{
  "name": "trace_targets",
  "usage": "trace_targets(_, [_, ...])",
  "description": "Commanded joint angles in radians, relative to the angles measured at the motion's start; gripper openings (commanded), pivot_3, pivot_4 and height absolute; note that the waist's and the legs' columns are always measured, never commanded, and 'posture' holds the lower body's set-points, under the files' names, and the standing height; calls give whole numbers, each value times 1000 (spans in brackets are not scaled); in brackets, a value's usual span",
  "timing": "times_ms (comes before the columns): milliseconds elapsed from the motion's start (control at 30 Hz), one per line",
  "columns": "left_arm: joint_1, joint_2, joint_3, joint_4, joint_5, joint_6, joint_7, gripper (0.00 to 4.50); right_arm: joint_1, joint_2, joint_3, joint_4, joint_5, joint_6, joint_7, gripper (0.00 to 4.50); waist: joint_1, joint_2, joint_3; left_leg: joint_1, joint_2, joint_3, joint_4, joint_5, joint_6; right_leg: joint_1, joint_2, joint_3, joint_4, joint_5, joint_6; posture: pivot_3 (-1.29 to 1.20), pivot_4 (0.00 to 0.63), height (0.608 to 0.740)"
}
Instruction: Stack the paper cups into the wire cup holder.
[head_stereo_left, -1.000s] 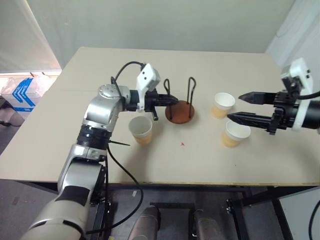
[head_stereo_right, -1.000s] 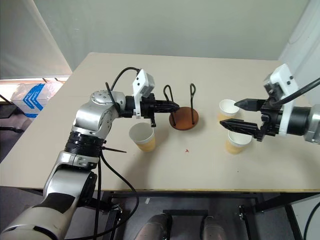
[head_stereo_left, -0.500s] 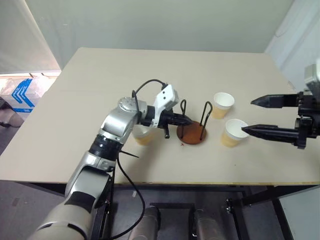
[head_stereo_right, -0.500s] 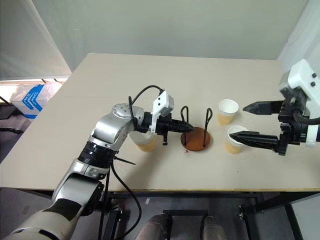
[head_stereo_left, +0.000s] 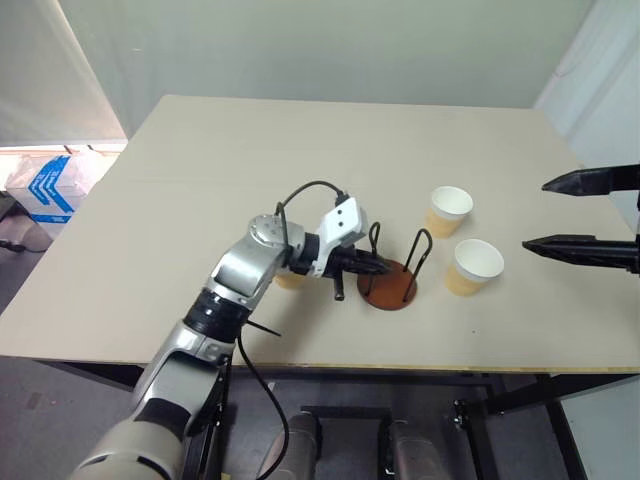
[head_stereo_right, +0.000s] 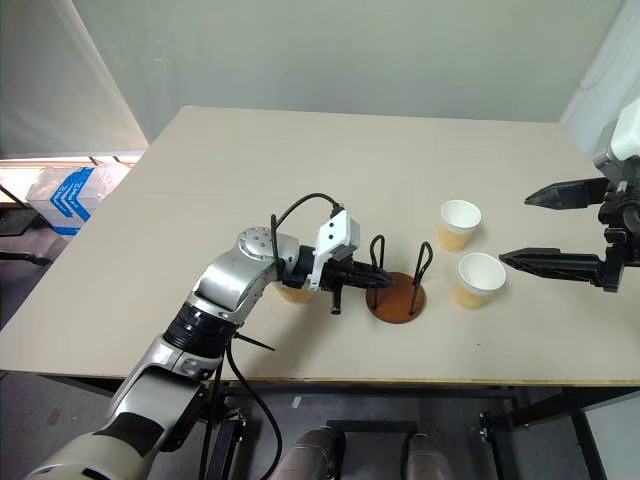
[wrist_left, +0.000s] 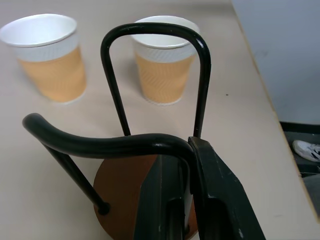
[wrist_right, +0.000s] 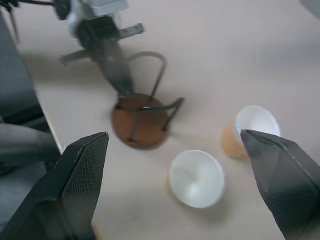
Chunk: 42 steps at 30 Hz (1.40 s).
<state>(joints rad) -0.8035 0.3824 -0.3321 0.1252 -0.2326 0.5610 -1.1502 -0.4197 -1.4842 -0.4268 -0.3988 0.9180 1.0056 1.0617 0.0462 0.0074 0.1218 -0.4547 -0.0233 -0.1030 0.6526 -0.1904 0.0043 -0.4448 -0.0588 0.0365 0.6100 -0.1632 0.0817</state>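
No stacking done yet: the wire cup holder (head_stereo_left: 393, 277), a round reddish-brown disc base with two thin black upright wire loops, stands empty near the front edge of the pale beige tabletop (head_stereo_left: 300, 140). The left gripper (head_stereo_left: 380, 268) has its jaws clenched on the nearer wire loop, as the left wrist view shows, with the black fingers (wrist_left: 220, 200) pinched on the wire just above the disc; the holder looks upright. Two tan paper cups with white insides and rolled white rims stand upright to the right of the holder, near it but apart from it and from each other: the farther cup (head_stereo_left: 446, 210) and the nearer cup (head_stereo_left: 473, 267). A third tan paper cup (head_stereo_left: 291, 279) sits behind the left forearm, mostly hidden. The right gripper (head_stereo_right: 560, 226) hangs beyond the two cups at the tabletop's right side, jaws released wide, grasping nothing. All three cups remain to be picked up and nested in the holder; judged stage is positioning the holder.
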Motion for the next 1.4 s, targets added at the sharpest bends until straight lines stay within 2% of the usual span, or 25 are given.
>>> trace_targets(33, [12,-3,-31,-1,21,-37,-9,19,-33,-6,20,4,-13,-40,19,4500,0,1,0,0,0,0,1,0,0,0,0,0,0,0,0,0,150,740])
trace_targets(167, [4,11,-51,27,59,-98,-21,19,-39,4,34,1,-16,-44,20,4500,0,1,-1,0,0,0,3,-1,1,2,0,0,0,0,0,0,150,740])
trace_targets(300, [3,15,-43,-1,30,-79,-55,1143,-51,22,60,-2,-35,-61,0,4500,0,1,-1,0,0,0,8,-2,3,3,0,1,0,1,0,0,150,740])
trace_targets(600, [1,80,-15,-85,25,-42,-64,4361,-116,48,151,31,-87,-103,17,4500,-1,1,-1,0,0,1,11,-7,4,3,0,1,0,3,-4,0,150,740])
trace_targets(767, [6,142,-8,-119,26,-44,-76,4438,-192,71,237,65,-133,-136,34,4500,-3,2,-1,0,0,1,11,-9,5,3,0,2,0,4,-7,0,150,740])
trace_targets(900, [-12,183,31,-127,-7,-27,-96,4438,-300,120,365,124,-237,-176,44,4500,-5,2,-1,0,0,1,11,-10,5,3,0,2,0,3,-8,0,150,740])
trace_targets(1000, [-53,196,112,-106,-67,5,-97,4438,-411,174,502,195,-365,-208,69,4500,-8,2,-1,0,1,1,12,-10,5,3,0,2,0,4,-9,0,150,740])
trace_targets(1167, [-85,234,193,-109,-136,22,-122,4438,-592,292,700,405,-607,-317,139,4500,-15,2,-1,1,2,1,12,-10,6,3,0,1,0,6,-12,0,150,740])
trace_targets(1400, [-61,290,295,-214,-265,81,-134,4438,-766,499,825,698,-801,-440,221,4500,-22,3,0,0,6,1,10,-10,6,0,0,-2,1,7,-17,0,150,740])
